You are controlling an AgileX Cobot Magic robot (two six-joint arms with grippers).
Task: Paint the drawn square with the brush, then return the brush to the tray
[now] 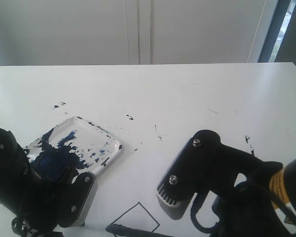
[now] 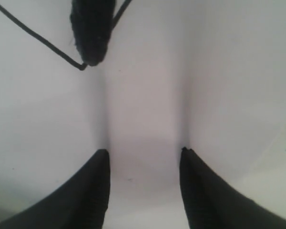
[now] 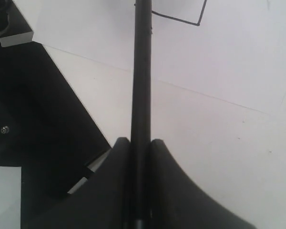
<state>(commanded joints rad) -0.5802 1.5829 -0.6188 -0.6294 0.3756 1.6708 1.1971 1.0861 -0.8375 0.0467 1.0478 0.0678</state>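
Note:
The drawn square (image 1: 136,218) is a thin black outline at the bottom edge of the exterior view, and its inside looks white. The brush (image 1: 132,230) lies low across it, with its dark tip (image 2: 91,33) at one corner of the square's line (image 2: 35,37). My right gripper (image 3: 140,141) is shut on the brush's black handle (image 3: 142,71); the square's corner (image 3: 186,19) lies ahead of it. My left gripper (image 2: 143,151) hangs open over bare white paper just short of the brush tip, holding nothing. The clear tray (image 1: 111,143), smeared dark blue, sits behind the left arm (image 1: 39,197).
The right arm (image 1: 212,177) fills the lower right of the exterior view, close to the left arm. Small dark paint specks (image 1: 130,117) dot the white table (image 1: 187,94) behind the tray. The left arm's dark body (image 3: 38,119) shows beside the right gripper.

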